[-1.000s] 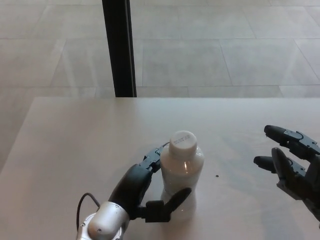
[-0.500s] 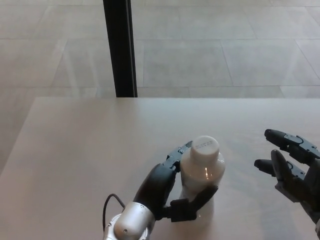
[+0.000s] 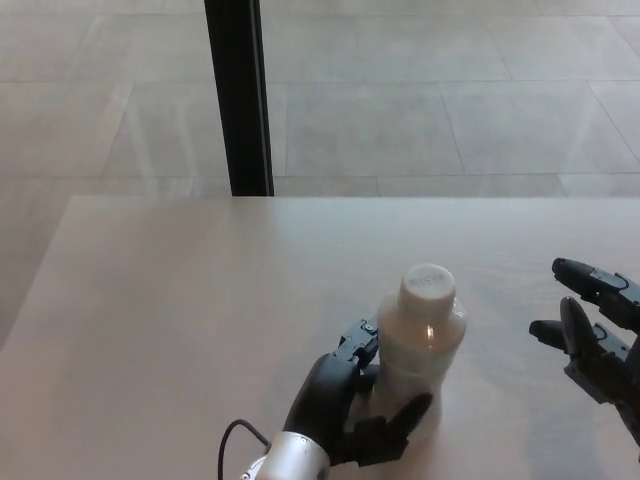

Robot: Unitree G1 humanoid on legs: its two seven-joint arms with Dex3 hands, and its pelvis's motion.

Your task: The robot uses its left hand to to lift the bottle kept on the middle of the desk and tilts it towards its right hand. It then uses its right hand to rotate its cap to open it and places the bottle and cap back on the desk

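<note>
A white plastic bottle (image 3: 420,345) with a white screw cap (image 3: 428,284) is held upright over the near middle of the desk. My left hand (image 3: 345,405) is shut on its lower body, fingers behind it and the thumb across its front. The bottle's base is hidden by that hand, so I cannot tell whether it touches the desk. My right hand (image 3: 595,325) hovers open at the right edge, fingers spread, about a hand's width from the cap and apart from it.
The pale desk (image 3: 180,300) runs back to its far edge below a tiled floor. A black vertical post (image 3: 238,95) stands behind the desk at the upper left. A black cable (image 3: 235,450) loops beside my left wrist.
My left hand has pushed the bottle steadily to the right, toward my right hand. The right hand has drifted slightly right and down, still open.
</note>
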